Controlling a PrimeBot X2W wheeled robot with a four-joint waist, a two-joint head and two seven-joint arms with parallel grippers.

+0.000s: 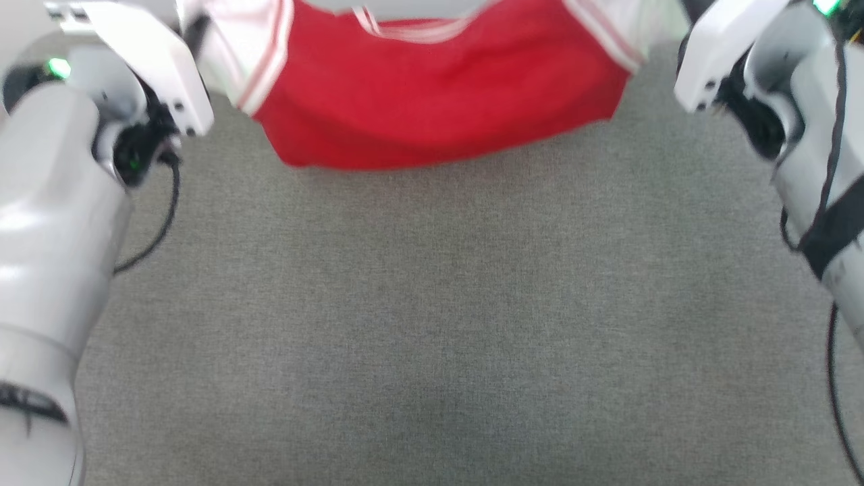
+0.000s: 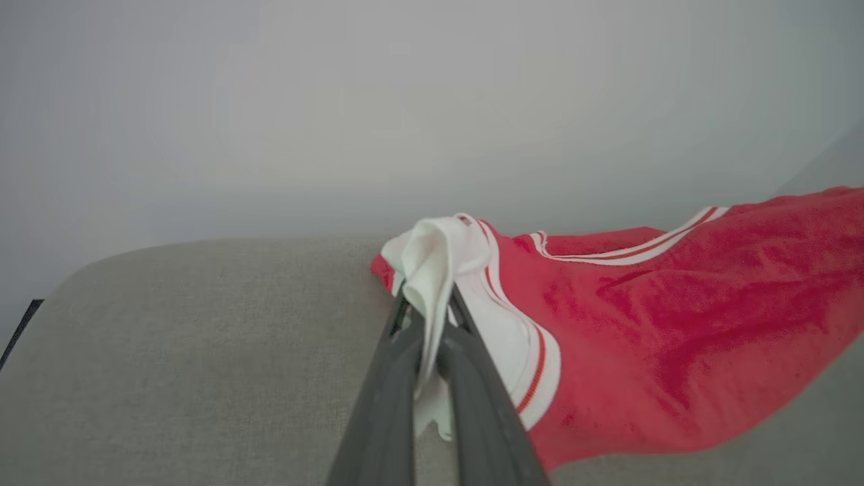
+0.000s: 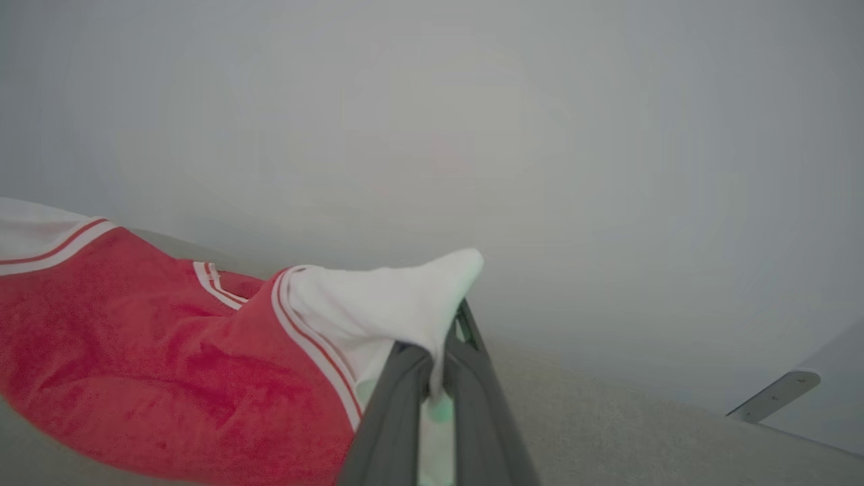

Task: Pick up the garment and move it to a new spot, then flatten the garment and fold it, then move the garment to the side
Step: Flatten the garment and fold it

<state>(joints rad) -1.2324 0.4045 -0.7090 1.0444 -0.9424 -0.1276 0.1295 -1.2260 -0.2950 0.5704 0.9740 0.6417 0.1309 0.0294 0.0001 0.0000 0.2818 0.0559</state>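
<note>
Grey fabric surface (image 1: 432,324), far side: the garment (image 1: 432,88) is held between left gripper (image 2: 428,307) and right gripper (image 3: 437,341), each clamped on a sleeve.

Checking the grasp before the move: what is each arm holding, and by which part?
The garment, by its white sleeves: the left gripper has its jaws shut on one bunched sleeve, the right gripper on the other.

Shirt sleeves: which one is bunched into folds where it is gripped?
The sleeve in the left gripper; the right gripper holds its sleeve bunched into folds too.
</note>
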